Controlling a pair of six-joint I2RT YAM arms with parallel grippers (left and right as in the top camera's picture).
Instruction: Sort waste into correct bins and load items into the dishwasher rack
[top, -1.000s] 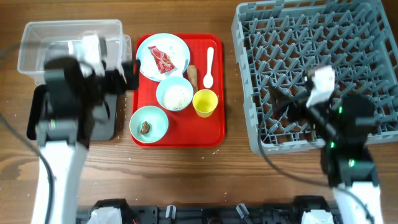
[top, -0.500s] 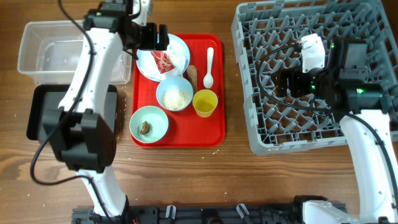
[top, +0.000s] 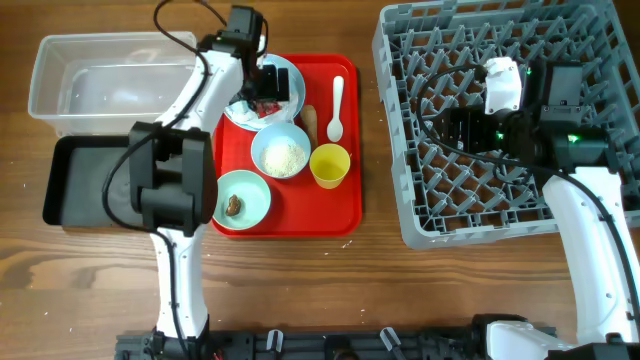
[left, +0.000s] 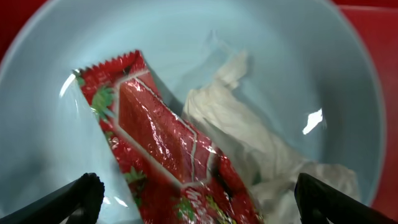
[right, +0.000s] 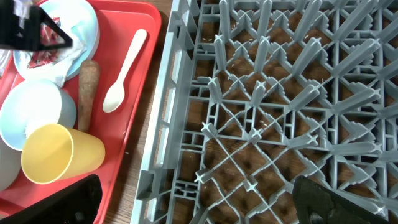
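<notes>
A red snack wrapper (left: 168, 149) and crumpled white tissue (left: 249, 143) lie on the pale plate (left: 298, 56) at the red tray's back left. My left gripper (left: 199, 202) is open and low over the plate (top: 293, 88), its fingers either side of the wrapper. My right gripper (right: 199, 199) is open and empty above the grey rack (top: 500, 120), near its left side. On the tray are a white bowl of rice (top: 281, 152), a green bowl (top: 240, 198) with a brown lump (top: 233, 205), a yellow cup (top: 330, 164), a white spoon (top: 336, 108) and a brown stick-shaped thing (top: 309, 122).
The clear tub (top: 110, 75) stands at the back left with the black tray (top: 90, 190) in front of it. The flat red tray (top: 345, 210) lies between them and the rack. Bare wood runs along the front.
My left arm swung from over the bins to the plate and came down close over the wrapper. My right arm came down a little and shifted sideways over the rack, then held still.
</notes>
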